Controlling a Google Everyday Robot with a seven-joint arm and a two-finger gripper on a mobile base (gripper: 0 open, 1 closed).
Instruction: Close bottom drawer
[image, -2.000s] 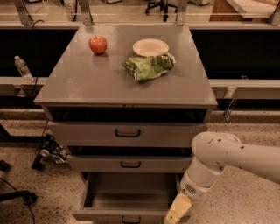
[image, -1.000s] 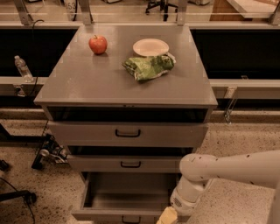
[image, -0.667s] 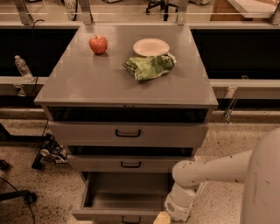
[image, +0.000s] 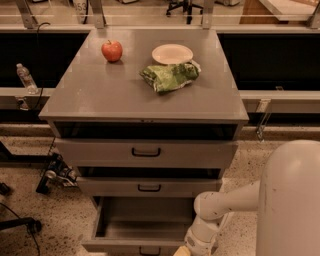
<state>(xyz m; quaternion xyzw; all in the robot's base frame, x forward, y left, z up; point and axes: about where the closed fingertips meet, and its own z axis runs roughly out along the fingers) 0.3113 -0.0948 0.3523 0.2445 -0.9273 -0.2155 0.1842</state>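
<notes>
— Low at the cabinet's foot, the bottom drawer (image: 142, 222) stands pulled out, its handle (image: 149, 251) half cropped.

— And the pincer (image: 181, 251)?

— Just right of that handle. A square push near the centre, straight inward, should keep the drawer from skewing. The lower edge cuts it off, though: spread or pressed together, one cannot tell, and any contact is hidden.

end effector (image: 184, 250) before bottom drawer (image: 144, 221), right side
</notes>
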